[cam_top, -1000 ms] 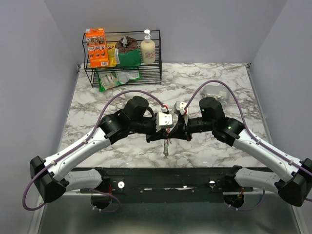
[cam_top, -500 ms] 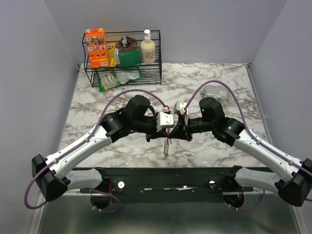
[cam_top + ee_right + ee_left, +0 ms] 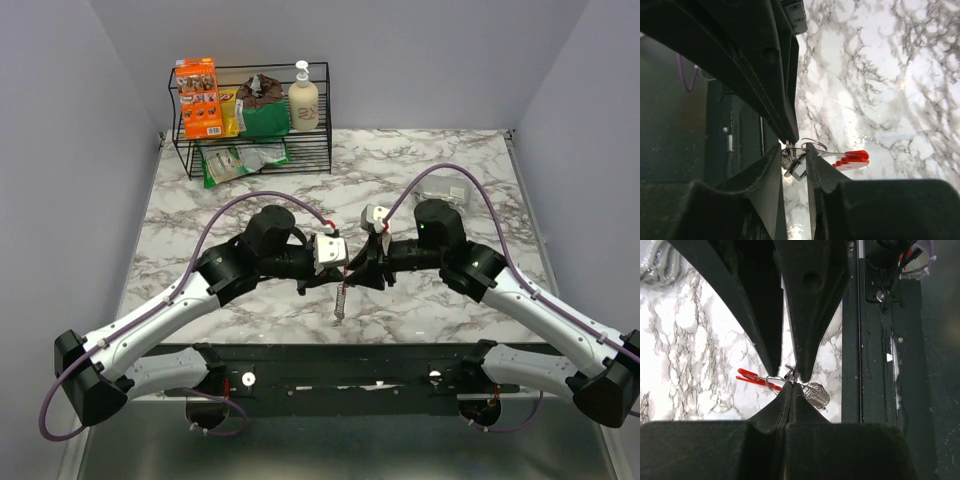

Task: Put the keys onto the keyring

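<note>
Both arms meet over the middle of the table, tips nearly touching; the left gripper is closed tight, its fingertips pinching the keyring at the thin wire loop; the keyring hangs in the air from that pinch, clear of the marble; its gray coil dangles down, and its red side sticks out sideways; the right gripper faces the left one tip to tip, its fingers a narrow gap apart; a small gray bit sits in that gap, just beside the loop; whether the fingers touch it I cannot tell; a wire rack with packets and a bottle stands at the far left, well apart from the arms.
</note>
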Controlling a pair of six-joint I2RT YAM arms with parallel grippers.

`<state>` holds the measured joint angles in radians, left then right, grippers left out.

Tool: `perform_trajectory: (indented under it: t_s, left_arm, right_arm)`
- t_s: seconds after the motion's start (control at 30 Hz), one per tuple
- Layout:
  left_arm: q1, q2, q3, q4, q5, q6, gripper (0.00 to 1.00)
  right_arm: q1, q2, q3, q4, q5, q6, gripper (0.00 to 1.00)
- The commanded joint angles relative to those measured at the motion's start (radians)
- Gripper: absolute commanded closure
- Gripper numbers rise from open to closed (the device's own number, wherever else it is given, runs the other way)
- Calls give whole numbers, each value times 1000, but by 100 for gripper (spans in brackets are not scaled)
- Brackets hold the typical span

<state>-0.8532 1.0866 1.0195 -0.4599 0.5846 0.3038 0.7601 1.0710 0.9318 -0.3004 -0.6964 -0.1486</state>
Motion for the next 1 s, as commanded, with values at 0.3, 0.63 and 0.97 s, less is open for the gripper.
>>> perform_trajectory:
  t_s: [0.3, 0.63, 0.97]
  left_arm:
    - [-6, -197, -272, 588, -95, -301, 100]
    - [-6, -283, -458, 906, -132, -370, 100]
    - [-6, -301, -555, 1173, -68, -411, 100]
  right_arm:
    - [-21, -169, -59, 210, 150, 144, 15]
    - [-191, -195, -136, 392, -153, 284, 15]
    - [-219, -194, -171, 446, -394, 254, 16]
